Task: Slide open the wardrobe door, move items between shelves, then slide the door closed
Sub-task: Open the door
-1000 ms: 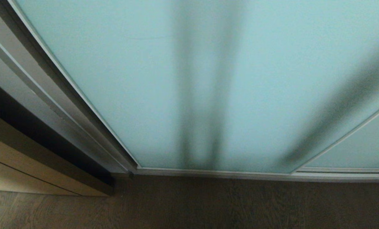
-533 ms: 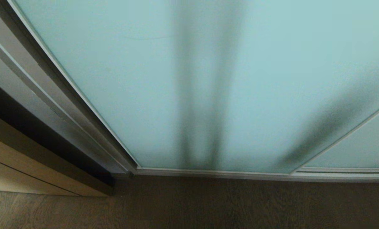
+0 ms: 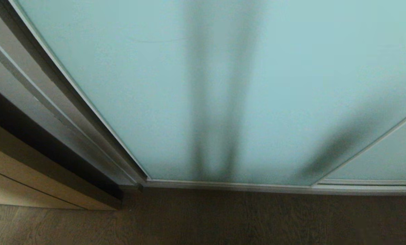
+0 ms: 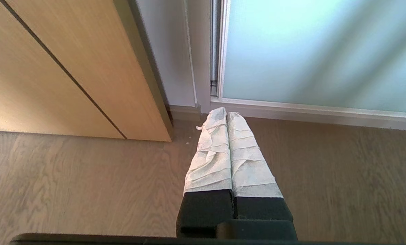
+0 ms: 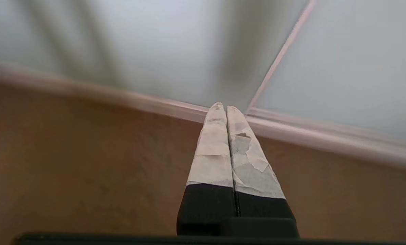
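My right gripper point(image 5: 222, 106), paper-wrapped fingers pressed together and empty, points at the floor track below the frosted pale aqua glass sliding wardrobe door point(image 3: 175, 88) in its slim silver frame, fully across. My left gripper point(image 4: 225, 113), likewise pressed together, hangs above the brown wood-grain floor point(image 4: 70, 183) beside the light tan wooden cabinet front point(image 4: 63, 68).

Floor point(image 3: 223, 221): brown wood planks.
On it: track point(image 3: 257, 186) and tan cabinet point(image 3: 36, 190) left of track.

Brown wood-grain floor point(image 3: 223, 221) fills the bottom of the head view; light tan wooden cabinet front point(image 3: 15, 190) at lower left.
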Tool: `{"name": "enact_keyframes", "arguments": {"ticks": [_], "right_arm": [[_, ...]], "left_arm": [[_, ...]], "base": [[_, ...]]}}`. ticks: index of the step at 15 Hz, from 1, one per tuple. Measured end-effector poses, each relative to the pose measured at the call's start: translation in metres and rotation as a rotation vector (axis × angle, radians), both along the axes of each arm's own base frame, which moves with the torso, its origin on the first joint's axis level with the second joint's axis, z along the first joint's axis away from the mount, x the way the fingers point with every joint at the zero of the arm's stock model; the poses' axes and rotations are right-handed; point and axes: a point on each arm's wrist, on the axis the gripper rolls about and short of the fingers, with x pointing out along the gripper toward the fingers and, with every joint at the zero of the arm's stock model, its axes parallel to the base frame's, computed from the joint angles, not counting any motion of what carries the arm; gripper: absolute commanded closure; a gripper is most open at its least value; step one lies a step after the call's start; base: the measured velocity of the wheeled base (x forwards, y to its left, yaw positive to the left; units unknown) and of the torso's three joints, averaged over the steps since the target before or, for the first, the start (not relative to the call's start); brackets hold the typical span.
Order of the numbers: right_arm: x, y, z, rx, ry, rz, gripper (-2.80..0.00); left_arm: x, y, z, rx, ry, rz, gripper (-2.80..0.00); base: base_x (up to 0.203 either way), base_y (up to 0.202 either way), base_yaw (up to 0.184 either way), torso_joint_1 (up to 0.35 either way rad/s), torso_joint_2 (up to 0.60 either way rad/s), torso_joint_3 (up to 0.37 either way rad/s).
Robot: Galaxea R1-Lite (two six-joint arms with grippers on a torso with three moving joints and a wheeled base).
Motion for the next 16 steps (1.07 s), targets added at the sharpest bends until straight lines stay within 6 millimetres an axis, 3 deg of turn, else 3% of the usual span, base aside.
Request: {"name": "enact_keyframes", "arguments": {"ticks": [16], "right_arm": [[0.0001, -0.0003, -0.0014, 0.09, 0.013, -0.013, 0.0]], "left_arm": [[0.0, 0.0, 0.0001, 0.0, -0.001, 0.0, 0.0]], "base": [[0.0, 0.0, 0.0, 0.0, 0.0, 0.0]]}}
